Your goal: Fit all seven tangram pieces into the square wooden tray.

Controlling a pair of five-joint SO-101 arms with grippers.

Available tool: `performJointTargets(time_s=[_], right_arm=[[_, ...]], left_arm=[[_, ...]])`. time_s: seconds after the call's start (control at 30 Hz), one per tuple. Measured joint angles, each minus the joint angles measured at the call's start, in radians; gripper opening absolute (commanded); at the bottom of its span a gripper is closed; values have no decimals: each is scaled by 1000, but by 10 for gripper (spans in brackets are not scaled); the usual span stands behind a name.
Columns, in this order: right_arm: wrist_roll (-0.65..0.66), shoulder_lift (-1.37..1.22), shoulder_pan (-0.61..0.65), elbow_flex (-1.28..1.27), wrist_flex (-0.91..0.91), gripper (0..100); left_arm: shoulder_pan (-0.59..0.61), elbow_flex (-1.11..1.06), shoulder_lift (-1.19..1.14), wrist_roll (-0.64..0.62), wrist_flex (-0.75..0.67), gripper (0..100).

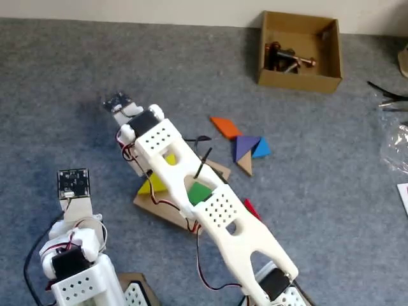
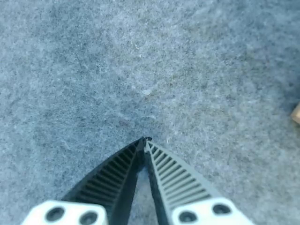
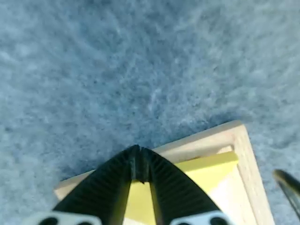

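Observation:
The square wooden tray [image 1: 148, 203] lies near the middle of the table, mostly under my right arm. A yellow piece [image 1: 157, 183] and a green piece [image 1: 199, 192] lie in it. A red piece [image 1: 252, 208] peeks out beside the arm. Orange [image 1: 225, 126], purple [image 1: 243, 146], blue [image 1: 261, 149] and tan [image 1: 245, 165] pieces lie on the carpet beyond the tray. My right gripper [image 3: 139, 151] is shut, its tips over the tray's rim [image 3: 201, 139] with the yellow piece [image 3: 206, 171] below. My left gripper [image 2: 145, 140] is shut over bare carpet, left of the tray.
A cardboard box [image 1: 299, 78] with small metal parts stands at the back right. Black cables [image 1: 203, 159] cross the right arm above the tray. Loose items lie at the table's right edge [image 1: 392, 102]. A tan corner [image 2: 296, 113] shows at the edge of the left wrist view.

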State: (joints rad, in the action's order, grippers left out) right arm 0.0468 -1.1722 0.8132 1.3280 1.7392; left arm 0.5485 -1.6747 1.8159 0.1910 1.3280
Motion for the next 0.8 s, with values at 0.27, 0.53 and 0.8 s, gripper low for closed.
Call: performJointTargets(time_s=[0.27, 0.53, 0.8], right_arm=[[0, -5, 0, 43, 5, 5], [0, -6, 0, 75, 5, 5], [0, -6, 0, 80, 5, 5]], left_arm=[[0, 0, 0, 0, 0, 5], [0, 0, 0, 0, 0, 5], [0, 0, 0, 0, 0, 5]])
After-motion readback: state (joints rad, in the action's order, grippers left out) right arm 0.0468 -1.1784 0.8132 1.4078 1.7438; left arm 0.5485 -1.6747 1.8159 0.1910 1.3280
